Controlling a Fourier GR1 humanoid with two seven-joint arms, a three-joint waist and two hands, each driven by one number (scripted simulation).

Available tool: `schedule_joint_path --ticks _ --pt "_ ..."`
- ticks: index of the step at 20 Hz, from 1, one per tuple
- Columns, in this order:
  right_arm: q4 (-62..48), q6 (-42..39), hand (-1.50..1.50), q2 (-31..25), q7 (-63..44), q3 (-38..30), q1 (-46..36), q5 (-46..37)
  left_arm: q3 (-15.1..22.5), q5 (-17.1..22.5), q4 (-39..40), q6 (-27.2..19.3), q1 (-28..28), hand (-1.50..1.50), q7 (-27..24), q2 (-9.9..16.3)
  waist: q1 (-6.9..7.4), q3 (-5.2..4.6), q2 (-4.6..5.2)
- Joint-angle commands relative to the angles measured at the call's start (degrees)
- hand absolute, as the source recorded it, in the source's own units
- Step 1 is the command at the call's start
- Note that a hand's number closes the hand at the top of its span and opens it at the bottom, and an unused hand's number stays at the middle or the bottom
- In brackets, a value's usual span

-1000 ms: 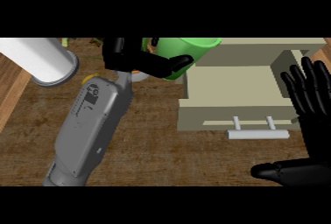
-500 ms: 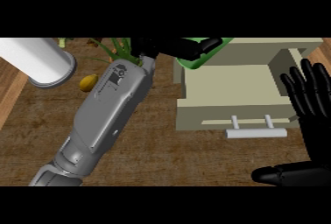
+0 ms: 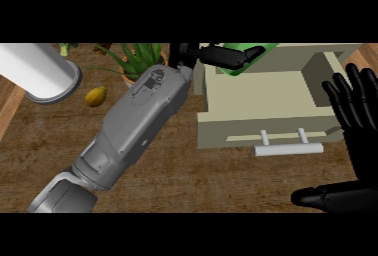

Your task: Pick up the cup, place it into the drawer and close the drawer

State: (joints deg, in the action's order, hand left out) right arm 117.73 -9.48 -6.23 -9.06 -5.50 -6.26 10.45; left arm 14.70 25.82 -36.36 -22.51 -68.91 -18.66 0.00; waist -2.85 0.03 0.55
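Head view. Left forearm runs diagonally from the lower left up to the top centre. Left hand has its fingers curled round the green cup, holding it tilted over the back left corner of the open beige drawer. Drawer's white bar handle lies below and right of that hand. Right hand rests at the right edge, fingers straight and up, thumb low. Wooden counter. Left of the forearm: small yellow fruit, white cylinder, potted plant.
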Motion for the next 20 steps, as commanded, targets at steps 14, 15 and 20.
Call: schedule_joint_path --ticks 14,15,20 --pt "0.8 0.2 -1.5 0.9 -2.0 3.4 -1.8 -1.1 16.8 7.9 13.6 -4.7 -6.4 1.5 -0.3 0.0 -3.44 0.06 0.72" --pt "-1.0 -2.5 -1.5 0.5 3.0 1.3 0.9 1.4 16.3 7.2 15.7 -3.7 -8.3 1.5 0.1 0.0 -3.77 0.15 0.99" --pt "-1.0 -0.2 -1.5 0.9 0.1 1.8 -3.0 0.3 22.2 8.5 13.5 -7.1 -6.0 -1.5 2.1 0.0 -3.74 0.07 0.81"
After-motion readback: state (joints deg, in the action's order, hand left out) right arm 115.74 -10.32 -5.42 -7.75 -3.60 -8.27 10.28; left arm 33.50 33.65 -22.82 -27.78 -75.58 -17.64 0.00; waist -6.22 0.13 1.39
